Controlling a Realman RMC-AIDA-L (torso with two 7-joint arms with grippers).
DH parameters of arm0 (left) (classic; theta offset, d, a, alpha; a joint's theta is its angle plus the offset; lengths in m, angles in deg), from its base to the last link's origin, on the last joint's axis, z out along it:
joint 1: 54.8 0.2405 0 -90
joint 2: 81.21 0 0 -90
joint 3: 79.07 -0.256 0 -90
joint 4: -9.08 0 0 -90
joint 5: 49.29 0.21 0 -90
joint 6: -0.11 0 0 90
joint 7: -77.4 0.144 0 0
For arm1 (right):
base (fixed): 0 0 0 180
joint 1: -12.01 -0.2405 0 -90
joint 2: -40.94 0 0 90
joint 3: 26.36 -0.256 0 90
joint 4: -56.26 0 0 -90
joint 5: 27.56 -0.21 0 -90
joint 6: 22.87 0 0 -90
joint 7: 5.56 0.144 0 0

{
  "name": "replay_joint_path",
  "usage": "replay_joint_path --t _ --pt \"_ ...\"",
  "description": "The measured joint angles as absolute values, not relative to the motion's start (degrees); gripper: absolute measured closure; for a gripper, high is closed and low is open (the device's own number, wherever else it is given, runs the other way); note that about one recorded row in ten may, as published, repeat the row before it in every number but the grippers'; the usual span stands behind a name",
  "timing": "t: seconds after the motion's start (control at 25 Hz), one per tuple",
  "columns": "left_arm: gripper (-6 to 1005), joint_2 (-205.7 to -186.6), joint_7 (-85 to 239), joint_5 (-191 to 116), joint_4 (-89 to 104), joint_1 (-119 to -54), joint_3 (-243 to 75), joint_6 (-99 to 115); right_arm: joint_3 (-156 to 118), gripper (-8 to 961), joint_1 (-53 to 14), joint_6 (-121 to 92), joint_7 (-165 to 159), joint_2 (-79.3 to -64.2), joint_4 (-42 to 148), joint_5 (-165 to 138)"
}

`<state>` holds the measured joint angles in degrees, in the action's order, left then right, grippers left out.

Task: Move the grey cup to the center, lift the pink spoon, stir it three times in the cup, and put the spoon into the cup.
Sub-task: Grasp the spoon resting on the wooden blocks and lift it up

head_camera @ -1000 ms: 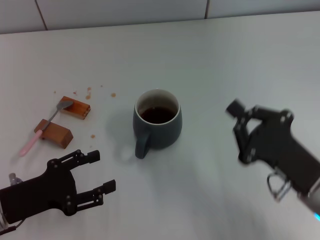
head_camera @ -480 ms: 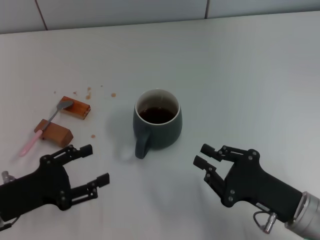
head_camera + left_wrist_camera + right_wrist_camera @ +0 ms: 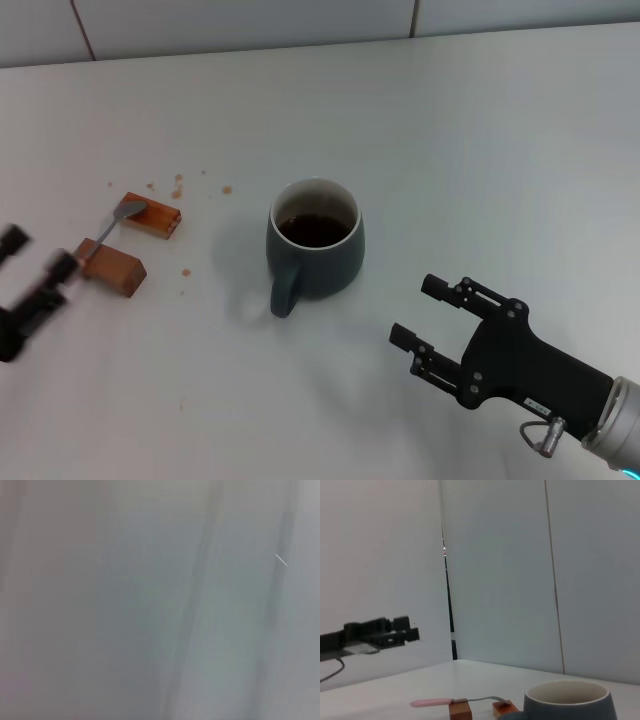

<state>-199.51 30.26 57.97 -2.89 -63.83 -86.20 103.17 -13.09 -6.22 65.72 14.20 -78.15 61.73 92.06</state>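
Black and spread wide with nothing held, my right gripper [image 3: 425, 320] hangs near the tabletop's front edge, just right of the grey cup [image 3: 315, 243], which sits mid-table holding dark liquid. Toward the left edge my left gripper [image 3: 35, 290] is blurred, but it is wide open. It hovers beside the pink spoon [image 3: 118, 214], bridged across two wooden blocks [image 3: 112, 268]; a careless approach could knock it off.

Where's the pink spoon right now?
In the head view, the pink spoon lies across two wooden blocks on the robot's left, beside the grey cup.
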Motion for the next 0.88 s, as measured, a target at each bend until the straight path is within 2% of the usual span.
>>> replay_joint_path --t 0.24,0.44,0.88 --pt "186 -199.40 13.6 57.9 -1.3 -62.4 -76.9 100.7 -13.0 199 -6.3 65.6 14.2 -78.15 61.2 92.1" --pt "186 -199.18 -3.1 58.4 -1.9 -62.2 -76.9 95.1 -12.9 199 -6.2 65.6 14.2 -78.15 61.0 92.2" --pt "186 -199.16 -12.1 59.4 -1.6 -62.2 -77.2 89.7 -12.2 198 -5.9 65.6 14.3 -78.15 60.7 92.3"
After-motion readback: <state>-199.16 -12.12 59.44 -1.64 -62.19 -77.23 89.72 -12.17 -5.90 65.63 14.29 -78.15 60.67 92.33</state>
